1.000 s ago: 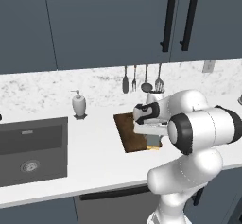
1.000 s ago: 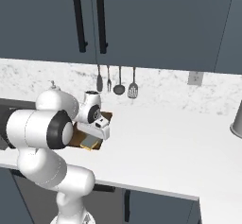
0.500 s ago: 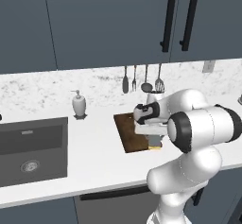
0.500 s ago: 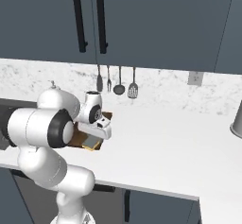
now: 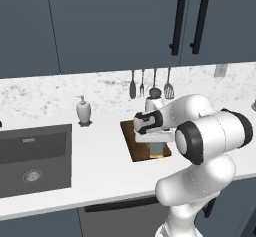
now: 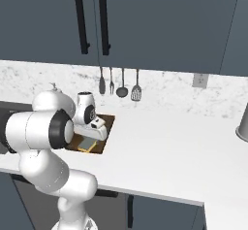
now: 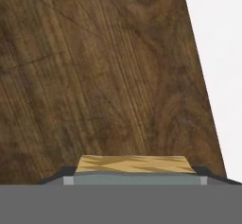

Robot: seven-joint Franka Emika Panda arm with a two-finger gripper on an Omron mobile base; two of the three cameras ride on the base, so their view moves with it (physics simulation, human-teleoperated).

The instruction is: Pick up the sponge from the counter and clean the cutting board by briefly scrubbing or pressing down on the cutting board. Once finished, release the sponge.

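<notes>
White counter point(image 5: 100, 166) — cutting board point(image 5: 131, 143), soap dispenser point(image 5: 83, 111)

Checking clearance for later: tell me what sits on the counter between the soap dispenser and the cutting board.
Nothing: in the left base view, bare white counter separates the soap dispenser from the cutting board.

The white arm is folded forward at the elbow, wrist bent low, and the gripper point(image 7: 134, 176) points straight down with its fingertips point(image 7: 69, 177) clamped on the sponge point(image 7: 134, 164).
</notes>
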